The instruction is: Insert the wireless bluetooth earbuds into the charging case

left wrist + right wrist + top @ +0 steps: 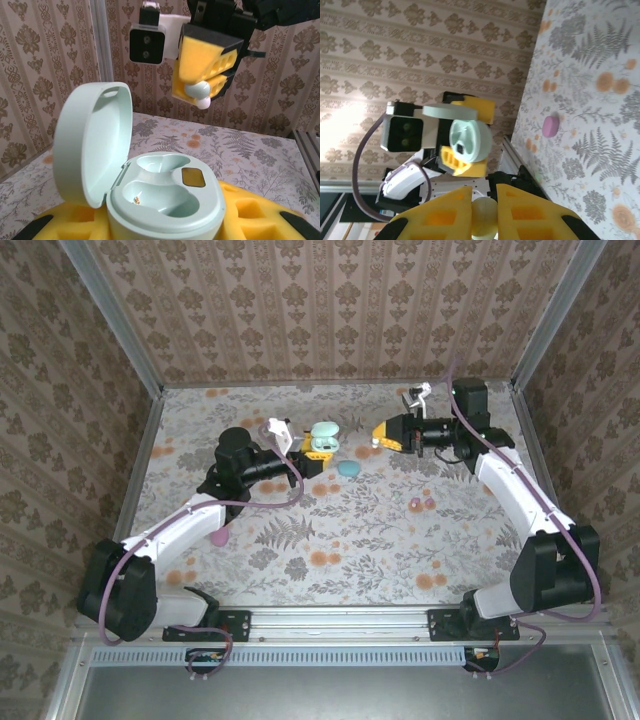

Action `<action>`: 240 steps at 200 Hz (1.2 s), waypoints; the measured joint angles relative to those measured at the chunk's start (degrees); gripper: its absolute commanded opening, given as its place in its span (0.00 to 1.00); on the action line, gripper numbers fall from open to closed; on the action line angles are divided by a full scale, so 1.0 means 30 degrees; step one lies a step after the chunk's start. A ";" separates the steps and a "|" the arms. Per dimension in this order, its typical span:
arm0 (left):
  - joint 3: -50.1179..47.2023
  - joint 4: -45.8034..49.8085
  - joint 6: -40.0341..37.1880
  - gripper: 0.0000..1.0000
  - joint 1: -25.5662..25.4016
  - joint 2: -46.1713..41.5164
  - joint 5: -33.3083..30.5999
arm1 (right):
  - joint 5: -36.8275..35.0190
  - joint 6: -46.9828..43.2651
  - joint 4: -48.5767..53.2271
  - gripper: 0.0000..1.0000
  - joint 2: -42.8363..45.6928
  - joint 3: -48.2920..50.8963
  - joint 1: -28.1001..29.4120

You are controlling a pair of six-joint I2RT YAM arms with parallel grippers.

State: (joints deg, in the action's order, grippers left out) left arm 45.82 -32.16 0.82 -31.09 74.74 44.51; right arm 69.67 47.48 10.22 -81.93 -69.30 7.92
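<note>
1. Step in hand: the first bud is on its way to the case. The right jaws pinch a tiny glossy pale-cyan earbud (pixel 196 91) with a white tip. They hold it in the air just beyond the open pale-mint egg-shaped plastic charging case (pixel 165 195), not touching it.
2. The left jaws are clamped on the base of that case and hold it above the floral-patterned bench (pixel 350 550). The lid is hinged back and both wells look empty.
3. Next move, as I judge it: bring the bud over one well, turn it to match the hollow, and seat it before the right jaws let go. The left jaws need only hold the case steady.
4. Count:
   - one pale-cyan earbud, in the right jaws
   - two small pink buds (pixel 415 503), side by side on the bench
   - one open mint case
   - one cyan egg-shaped piece (pixel 348 468) on the bench
   - one pink egg-shaped piece (pixel 220 537) on the bench
</note>
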 measured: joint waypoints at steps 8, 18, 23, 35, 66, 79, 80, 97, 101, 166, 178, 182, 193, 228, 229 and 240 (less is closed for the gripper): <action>0.0000 0.0000 -0.0102 0.22 -0.0036 0.0015 -0.0007 | -0.0022 0.0182 -0.0138 0.17 0.0007 -0.0233 0.0335; 0.0000 -0.0044 -0.0204 0.22 -0.0109 0.0066 -0.0044 | -0.0197 0.0313 -0.0342 0.17 0.0036 -0.0510 0.0758; 0.0000 -0.0087 -0.0226 0.22 -0.0146 0.0109 -0.0080 | -0.0328 0.0335 -0.0393 0.17 0.0051 -0.0648 0.0991; 0.0000 -0.0182 -0.0313 0.22 -0.0262 0.0233 -0.0182 | -0.0765 0.0386 -0.0605 0.18 0.0102 -0.0874 0.1508; -0.0029 -0.0576 -0.0364 0.22 -0.0488 0.0619 -0.0452 | -0.2441 0.0153 -0.1093 0.17 0.0124 -0.1027 0.2892; -0.0051 -0.0758 -0.0364 0.21 -0.0503 0.0758 -0.0641 | -0.3300 0.0000 -0.1107 0.17 0.0219 -0.1027 0.3432; -0.0058 -0.0794 -0.0364 0.21 -0.0503 0.0772 -0.0663 | -0.3359 -0.0022 -0.1122 0.17 0.0240 -0.1027 0.3475; -0.0160 -0.1188 -0.0357 0.21 -0.0503 0.0845 -0.0860 | -0.4364 -0.0364 -0.1158 0.18 0.0481 -0.1027 0.4000; -0.0182 -0.1268 -0.0357 0.21 -0.0503 0.0852 -0.0874 | -0.4554 -0.0423 -0.1173 0.18 0.0525 -0.1027 0.4095; -0.0197 -0.1596 -0.0357 0.21 -0.0648 0.0969 -0.1137 | -0.6630 -0.1406 -0.1209 0.17 0.0437 -0.1916 0.5260; -0.0197 -0.1596 -0.0357 0.21 -0.0648 0.1013 -0.1151 | -0.6834 -0.1472 -0.1224 0.17 0.0335 -0.2055 0.5472; -0.0197 -0.1596 -0.0357 0.21 -0.0648 0.1027 -0.1151 | -0.6900 -0.1494 -0.1224 0.18 0.0299 -0.2076 0.5530; -0.0197 -0.1596 -0.0357 0.21 -0.0648 0.1056 -0.1180 | -0.7133 -0.1574 -0.1209 0.17 0.0138 -0.2149 0.5705; -0.0197 -0.1596 -0.0357 0.21 -0.0648 0.1056 -0.1290 | -0.7657 -0.1923 -0.0809 0.17 -0.0328 -0.2244 0.6040; -0.0197 -0.1596 -0.0357 0.21 -0.0648 0.1056 -0.1290 | -0.7664 -0.1931 -0.0787 0.17 -0.0328 -0.2251 0.6047; -0.0197 -0.1596 -0.0357 0.21 -0.0648 0.1056 -0.1290 | -0.7745 -0.2004 -0.0699 0.17 -0.0423 -0.2266 0.6127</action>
State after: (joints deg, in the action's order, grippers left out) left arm 45.23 -36.95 -0.25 -33.04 77.91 40.64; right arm 46.44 41.47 8.12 -83.20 -76.09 26.30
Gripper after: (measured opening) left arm 0.364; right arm 0.177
